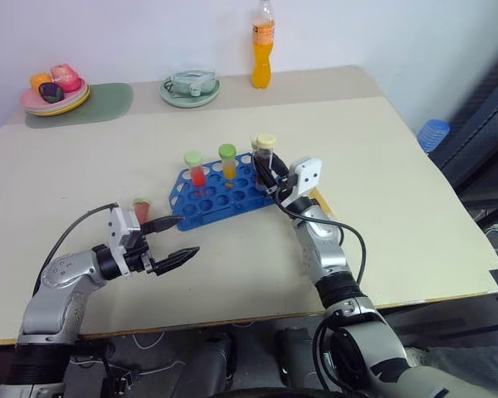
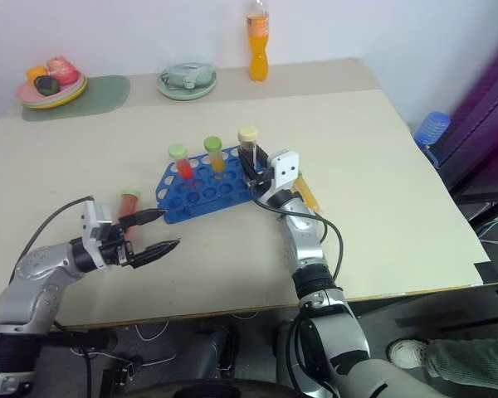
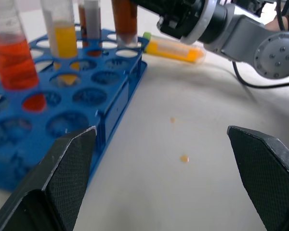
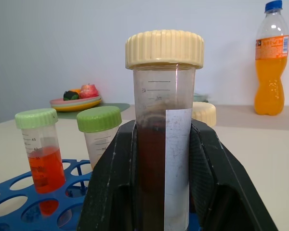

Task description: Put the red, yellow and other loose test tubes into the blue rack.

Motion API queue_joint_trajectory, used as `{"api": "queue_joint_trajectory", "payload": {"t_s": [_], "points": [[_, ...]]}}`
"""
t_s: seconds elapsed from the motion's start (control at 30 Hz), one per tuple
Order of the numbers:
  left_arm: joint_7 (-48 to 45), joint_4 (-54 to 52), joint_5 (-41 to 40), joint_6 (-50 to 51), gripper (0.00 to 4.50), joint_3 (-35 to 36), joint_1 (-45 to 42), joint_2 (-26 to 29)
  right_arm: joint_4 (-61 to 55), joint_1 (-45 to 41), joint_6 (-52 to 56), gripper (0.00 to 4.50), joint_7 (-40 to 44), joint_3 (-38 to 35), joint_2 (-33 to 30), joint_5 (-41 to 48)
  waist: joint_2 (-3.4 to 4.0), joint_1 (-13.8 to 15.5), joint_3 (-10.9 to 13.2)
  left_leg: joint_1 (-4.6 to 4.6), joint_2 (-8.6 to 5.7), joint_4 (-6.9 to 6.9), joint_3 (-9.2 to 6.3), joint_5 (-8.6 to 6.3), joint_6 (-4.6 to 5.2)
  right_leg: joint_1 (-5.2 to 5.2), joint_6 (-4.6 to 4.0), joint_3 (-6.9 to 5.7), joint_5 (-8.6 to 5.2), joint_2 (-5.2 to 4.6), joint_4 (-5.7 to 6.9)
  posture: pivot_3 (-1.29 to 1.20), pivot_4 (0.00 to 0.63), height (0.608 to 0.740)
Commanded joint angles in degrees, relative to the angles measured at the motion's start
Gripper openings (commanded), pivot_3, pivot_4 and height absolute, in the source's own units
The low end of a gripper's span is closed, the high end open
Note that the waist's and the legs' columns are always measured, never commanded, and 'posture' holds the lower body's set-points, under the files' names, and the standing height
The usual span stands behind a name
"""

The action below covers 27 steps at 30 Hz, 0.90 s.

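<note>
The brown tube [image 4: 164,144], cream-capped, stands upright over the rack's [image 1: 224,195] right end, clamped in the right gripper's [image 1: 270,178] jaws. Placing is under way; next it must sink into a hole. A yellow tube [image 3: 176,49] lies on the surface [image 1: 382,182] beside the rack. The left gripper [image 1: 170,240] waits nearby, jaws wide, empty.

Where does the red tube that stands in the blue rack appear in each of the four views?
Left eye view: red tube left of centre, at the rack's left end.
Right eye view: same place, left of centre.
Left wrist view: the nearest standing tube.
Right wrist view: the outer of two green-capped tubes.
Shared landmark: the blue rack holding it.
</note>
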Motion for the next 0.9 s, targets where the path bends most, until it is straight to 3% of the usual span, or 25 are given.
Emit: {"api": "queue_joint_trajectory", "payload": {"t_s": [0.03, 0.5, 0.9], "points": [[-1.0, 0.5, -0.1, -2.4, 4.50, 1.6, 0.2, 0.1, -1.2, 2.7, 1.1, 0.78, 0.5, -0.2, -0.6, 0.7, -0.01, 0.1, 0.0, 0.00, 0.00, 0.00, 0.00, 0.00, 0.00, 0.00, 0.00, 0.00, 0.00, -0.01, 0.00, 0.00, 0.150, 0.740], [-1.2, 1.9, 0.4, -2.6, 4.50, -0.2, -2.4, -0.9, -4.3, 4.1, 2.3, 0.78, -1.0, -0.6, -2.3, 0.4, -0.03, 0.1, 0.0, 0.00, 0.00, -0.02, 0.00, 0.00, 0.00, -0.01, 0.00, 0.00, 0.00, -0.01, -0.01, 0.00, 0.150, 0.740], [-4.0, -2.7, -7.7, 0.8, 4.50, 3.0, -3.2, -0.7, -2.6, 3.4, 1.6, 0.78, -1.6, -0.4, -2.3, -0.3, -0.03, 0.1, 0.0, 0.00, 0.00, -0.02, 0.00, 0.00, 0.00, 0.01, 0.00, 0.00, 0.00, -0.02, -0.04, 0.00, 0.150, 0.740]]}}
